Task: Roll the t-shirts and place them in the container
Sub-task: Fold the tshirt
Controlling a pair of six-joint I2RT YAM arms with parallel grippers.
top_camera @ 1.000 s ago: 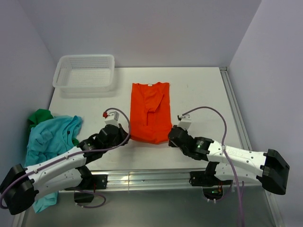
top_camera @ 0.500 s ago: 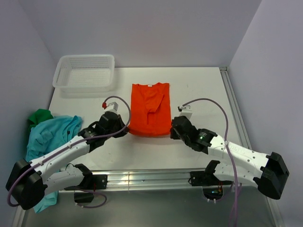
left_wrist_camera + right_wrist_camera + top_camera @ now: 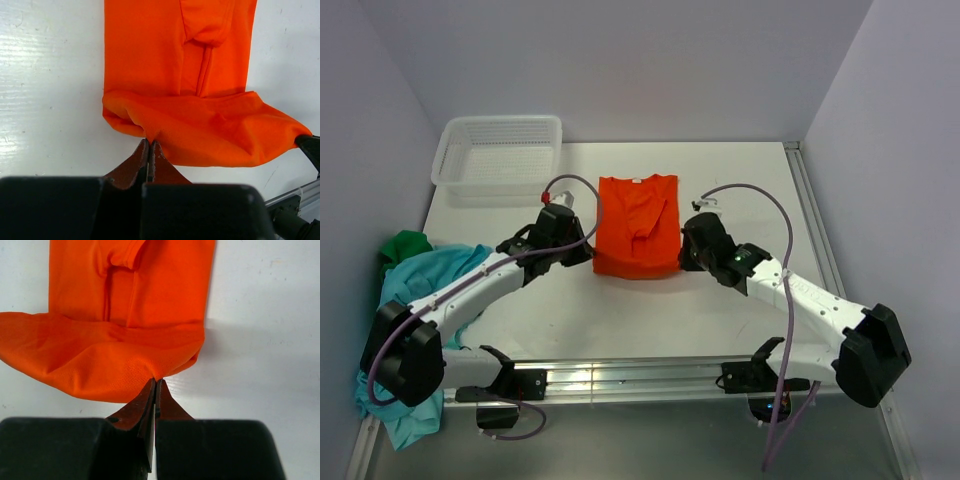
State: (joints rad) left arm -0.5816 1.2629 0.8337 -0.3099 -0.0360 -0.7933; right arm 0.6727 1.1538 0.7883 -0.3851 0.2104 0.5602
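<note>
No writing, brand, number or sign can be read in any of the views. The only thing that looks like a label is a small white tag (image 3: 636, 180) at the collar of the orange t-shirt (image 3: 632, 225). It is seen from above and is too small to show any print.
</note>
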